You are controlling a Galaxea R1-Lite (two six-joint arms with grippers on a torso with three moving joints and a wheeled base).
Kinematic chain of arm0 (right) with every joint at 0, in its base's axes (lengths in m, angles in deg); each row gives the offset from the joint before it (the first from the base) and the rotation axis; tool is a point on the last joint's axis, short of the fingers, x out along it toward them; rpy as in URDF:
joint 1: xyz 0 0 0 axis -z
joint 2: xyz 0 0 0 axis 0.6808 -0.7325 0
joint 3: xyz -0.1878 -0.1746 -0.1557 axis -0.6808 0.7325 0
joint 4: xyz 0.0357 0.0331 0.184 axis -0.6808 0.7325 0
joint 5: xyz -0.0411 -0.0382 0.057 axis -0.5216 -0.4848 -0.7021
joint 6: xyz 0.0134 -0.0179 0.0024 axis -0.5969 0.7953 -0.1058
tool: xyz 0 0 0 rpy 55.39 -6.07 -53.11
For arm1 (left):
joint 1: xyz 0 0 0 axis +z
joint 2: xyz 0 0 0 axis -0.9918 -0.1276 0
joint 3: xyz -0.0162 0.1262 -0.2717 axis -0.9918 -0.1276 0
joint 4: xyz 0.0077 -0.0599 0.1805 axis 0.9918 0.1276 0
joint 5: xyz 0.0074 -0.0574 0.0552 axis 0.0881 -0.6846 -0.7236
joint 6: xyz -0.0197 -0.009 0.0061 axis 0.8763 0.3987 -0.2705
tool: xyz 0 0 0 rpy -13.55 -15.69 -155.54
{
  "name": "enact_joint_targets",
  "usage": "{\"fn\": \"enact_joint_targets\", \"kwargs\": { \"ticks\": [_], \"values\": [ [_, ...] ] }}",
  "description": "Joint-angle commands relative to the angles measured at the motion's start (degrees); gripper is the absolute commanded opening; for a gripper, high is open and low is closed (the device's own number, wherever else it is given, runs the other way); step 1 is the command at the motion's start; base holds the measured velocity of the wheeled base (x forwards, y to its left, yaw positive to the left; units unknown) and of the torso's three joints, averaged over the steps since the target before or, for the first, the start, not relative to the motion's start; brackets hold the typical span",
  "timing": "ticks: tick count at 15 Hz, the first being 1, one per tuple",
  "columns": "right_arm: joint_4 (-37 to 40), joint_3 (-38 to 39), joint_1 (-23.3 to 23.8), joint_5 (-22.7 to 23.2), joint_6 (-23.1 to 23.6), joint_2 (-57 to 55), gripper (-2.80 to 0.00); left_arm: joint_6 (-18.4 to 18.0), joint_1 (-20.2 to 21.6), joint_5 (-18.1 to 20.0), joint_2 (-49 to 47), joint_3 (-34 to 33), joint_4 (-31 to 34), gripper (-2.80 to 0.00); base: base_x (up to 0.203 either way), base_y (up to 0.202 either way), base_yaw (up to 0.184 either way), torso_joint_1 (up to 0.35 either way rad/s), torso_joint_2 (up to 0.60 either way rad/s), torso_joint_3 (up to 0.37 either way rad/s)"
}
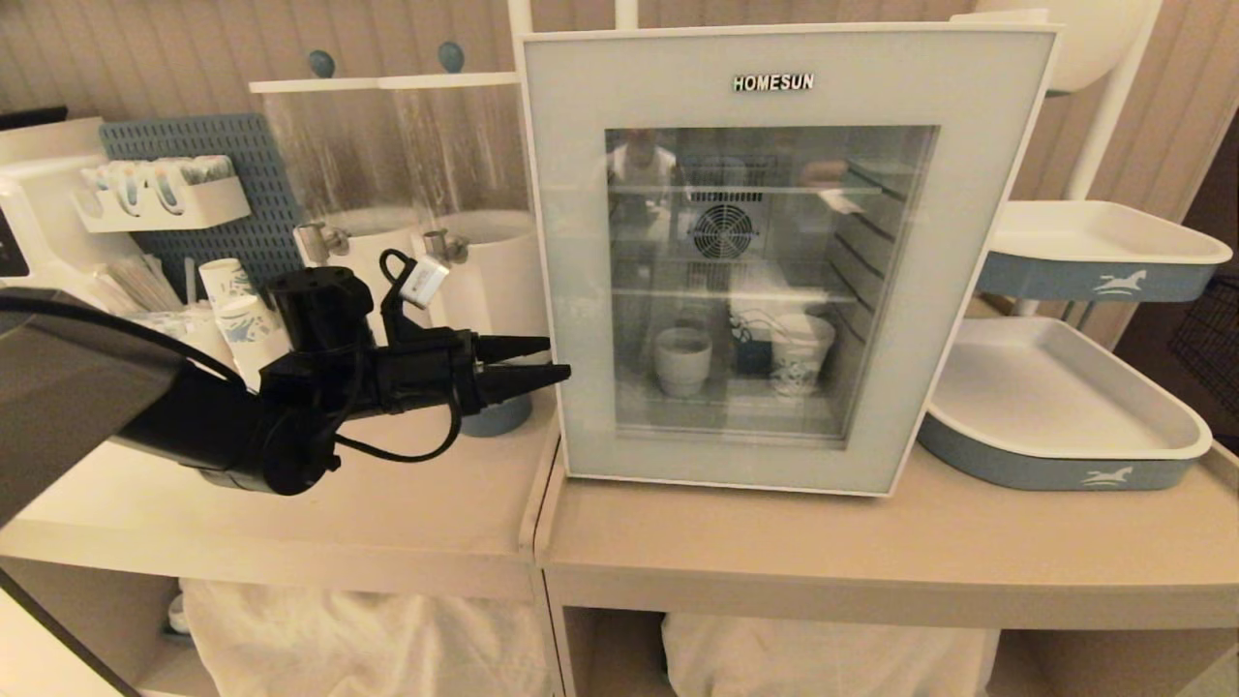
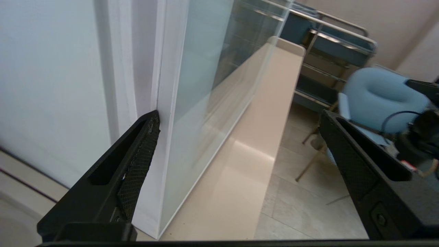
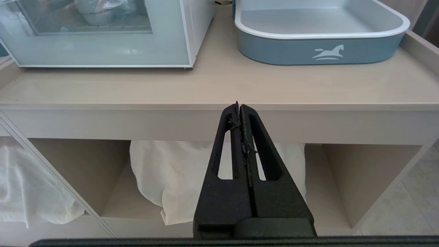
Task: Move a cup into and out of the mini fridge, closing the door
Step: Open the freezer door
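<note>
The mini fridge [image 1: 789, 261] stands on the counter with its pale blue-grey door [image 1: 571, 242] closed. Through the glass, the white cup [image 1: 682, 360] sits on the bottom shelf, beside a printed paper cup [image 1: 801, 353]. My left gripper [image 1: 547, 360] is open at the door's left edge, level with the cup. In the left wrist view one of its fingers [image 2: 144, 151] rests at the seam behind the door [image 2: 202, 85], next to the white fridge wall [image 2: 51, 85]. The other finger [image 2: 346, 157] hangs in front of the glass. My right gripper [image 3: 239, 106] is shut and empty, below the counter's front edge.
Two cylindrical drink dispensers [image 1: 484, 261] and stacked paper cups [image 1: 227, 290] stand left of the fridge. Blue-and-white trays [image 1: 1055, 407] sit at its right. White cloth [image 3: 171, 178] fills the cubbies under the counter [image 3: 219, 85]. A blue chair [image 2: 377, 96] stands on the floor beyond.
</note>
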Motion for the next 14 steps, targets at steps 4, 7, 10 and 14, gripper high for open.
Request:
{"fn": "enact_joint_targets", "kwargs": {
  "ticks": [4,7,10,14],
  "values": [
    [0.0,0.0,0.0,0.0,0.0,-0.1,-2.80,-0.1,-0.2,-1.8,-1.2,0.4,-0.4,0.00,0.000,0.000,0.000,0.000,0.00,0.000],
    [0.0,0.0,0.0,0.0,0.0,-0.1,-2.80,-0.2,-0.1,-1.9,-0.5,0.3,-0.5,0.00,0.000,0.000,0.000,0.000,0.00,0.000],
    [0.0,0.0,0.0,0.0,0.0,-0.1,-2.80,-1.9,0.3,-1.8,0.1,-0.4,-0.4,0.00,0.000,0.000,0.000,0.000,0.00,0.000],
    [0.0,0.0,0.0,0.0,0.0,-0.1,-2.80,-3.1,0.5,-1.8,0.2,-1.5,-0.3,0.00,0.000,0.000,0.000,0.000,0.00,0.000]
  ]
}}
